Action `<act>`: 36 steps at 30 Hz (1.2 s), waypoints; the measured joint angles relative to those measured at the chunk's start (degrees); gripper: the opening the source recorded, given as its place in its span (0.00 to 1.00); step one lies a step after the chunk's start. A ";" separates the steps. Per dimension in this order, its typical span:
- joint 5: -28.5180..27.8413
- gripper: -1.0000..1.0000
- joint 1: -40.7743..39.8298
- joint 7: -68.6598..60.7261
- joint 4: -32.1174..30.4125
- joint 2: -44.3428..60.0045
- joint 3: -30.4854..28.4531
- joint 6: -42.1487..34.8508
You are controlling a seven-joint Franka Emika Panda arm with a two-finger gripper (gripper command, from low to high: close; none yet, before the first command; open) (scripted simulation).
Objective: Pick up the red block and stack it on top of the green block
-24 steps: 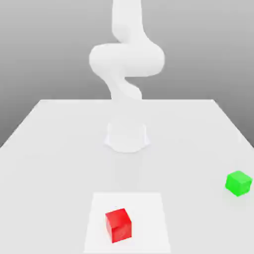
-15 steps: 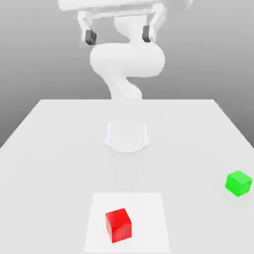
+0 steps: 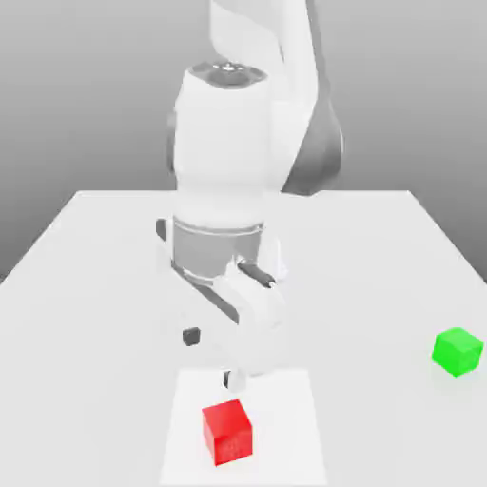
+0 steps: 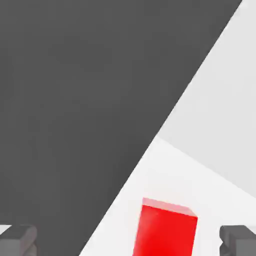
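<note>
The red block sits on a lighter square patch near the table's front edge. In the hand view the red block appears between the two dark fingertips, farther off than they are. My gripper hangs tilted just above and behind the red block, open, with nothing held. The hand view likewise has the gripper open wide. The green block rests alone on the table at the exterior view's right, well away from the gripper.
The white table runs back to a far edge, and its near corner edge crosses the hand view. The bulky white arm stands over the table's middle, behind the red block.
The arm has swung down from high above the table to just over the red block, jaws open throughout. Neither block has moved.
</note>
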 joint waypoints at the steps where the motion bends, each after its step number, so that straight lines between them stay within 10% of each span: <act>1: 0.80 0.50 0.12 1.68 -0.59 1.73 -0.01 0.86; 7: -3.98 0.50 3.60 7.75 0.47 13.82 -4.60 10.26; 8: -4.50 0.00 4.09 8.15 0.63 14.88 -5.20 11.13; 21: 1.86 0.00 2.40 3.89 -1.14 4.25 -1.26 2.54; 36: 4.92 0.00 20.65 16.03 -2.13 -0.59 12.82 -1.17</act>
